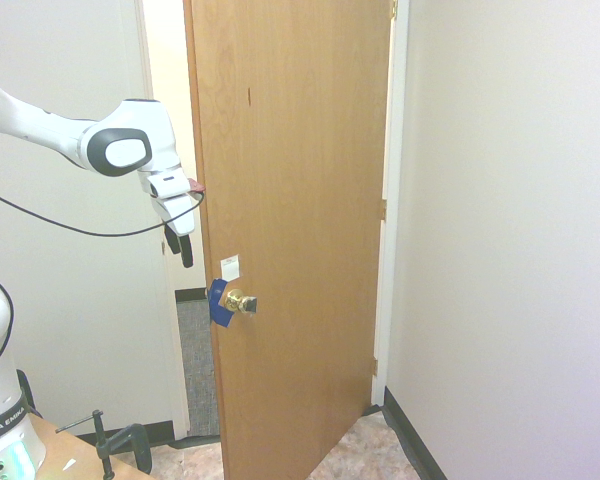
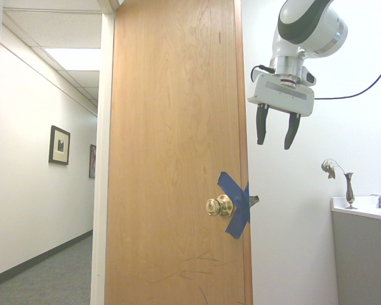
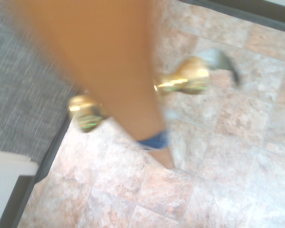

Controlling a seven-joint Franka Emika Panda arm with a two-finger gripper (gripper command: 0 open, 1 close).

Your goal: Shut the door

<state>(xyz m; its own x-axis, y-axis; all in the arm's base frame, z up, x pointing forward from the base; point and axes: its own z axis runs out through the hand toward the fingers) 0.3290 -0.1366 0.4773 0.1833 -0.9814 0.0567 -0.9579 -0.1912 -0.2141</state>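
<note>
From left to right in the first exterior view, with the door (image 1: 295, 220) as landmark: well to the left and low down, a wooden table (image 1: 75, 460) with a dark clamp (image 1: 130, 442) at its edge. Nearer, just left of the door's free edge, a strip of grey carpet (image 1: 197, 360) through the gap. Above that strip, the gripper (image 1: 181, 256), pointing down, higher than the knob, fingers spread apart with nothing between them. Then the door itself, standing open, with a white sticker (image 1: 230, 267), blue tape (image 1: 219, 303) wrapped on the free edge, and a brass knob (image 1: 242, 302) just beside the tape. Right of the door, a pale wall (image 1: 510, 200); at its foot, mottled floor tiles (image 1: 365, 450). From left to right in the second exterior view: left of the door, a hallway wall with two framed pictures (image 2: 60, 145) (image 2: 93, 161); on the door, another brass knob (image 2: 213, 206) beside crossed strips of the same tape. Right of the door, the gripper again, apart from it; farther right, a slender vase (image 2: 350, 190) holding a drooping flower (image 2: 329, 168) on a white counter (image 2: 368, 210), near a faucet (image 2: 380, 201). In the blurred wrist view, knobs on both sides of the door.
</note>
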